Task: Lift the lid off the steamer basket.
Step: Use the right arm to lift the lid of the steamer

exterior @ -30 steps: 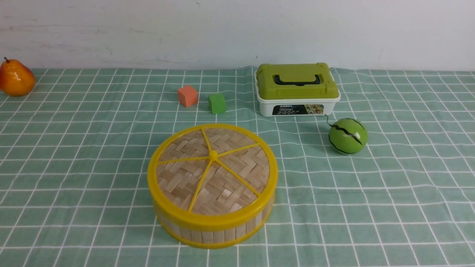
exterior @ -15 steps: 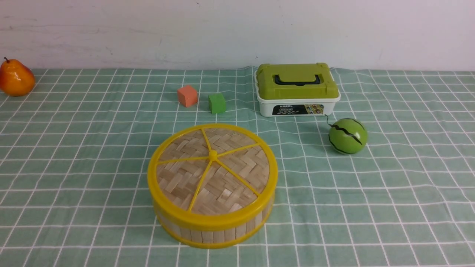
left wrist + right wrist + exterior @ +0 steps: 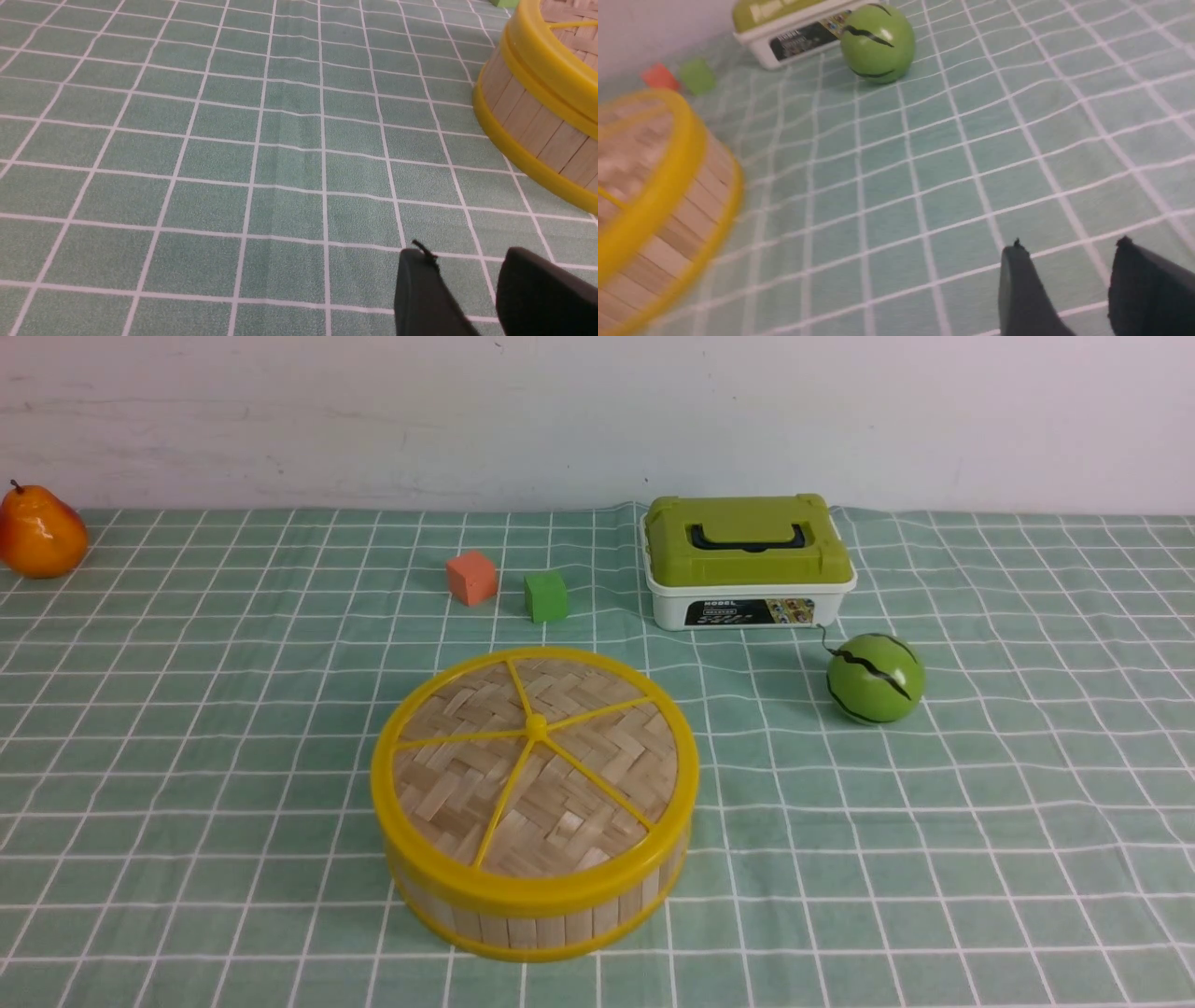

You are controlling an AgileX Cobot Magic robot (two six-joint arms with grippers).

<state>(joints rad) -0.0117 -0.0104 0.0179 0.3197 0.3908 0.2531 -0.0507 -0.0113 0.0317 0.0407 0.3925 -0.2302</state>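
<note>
Out of the front view: both arms and claws; only the wrist views show them, and only the fingertips.
Left claw [image 3: 462,254]: two dark fingers [image 3: 423,294] cut off by the frame edge; spread a little, green cloth shows in the gap, nothing pinched. It is over the bare desk [image 3: 233,140]; cannot tell its height off the cloth.
Right claw [image 3: 1069,247]: tips only, spread, cloth in the gap, nothing held. This view is blurred.
Steamer basket [image 3: 532,919]: whole in the front view. The left wrist view shows only one curved stretch of slat wall and yellow rims; in the right wrist view it is soft and cut off.
Lid [image 3: 535,756]: sits flat on the steamer basket, rim on rim, knob at centre. The left wrist view shows just a sliver of weave.
Watermelon ball [image 3: 877,43]: ahead of the right claw, well apart.
Green-lidded white box [image 3: 749,560]: just beyond the ball, near it; label text too small to read.
Orange cube [image 3: 470,577], green cube [image 3: 545,595]: side by side, apart, beyond the basket as seen from both claws.
Pear [image 3: 39,534]: far back on the left claw's side, clipped by the frame edge.
Between claws and basket: checked cloth only.
Basket vs left claw: ahead and off toward the other arm, well apart.
Basket vs right claw: ahead and off toward the left arm, well apart.
</note>
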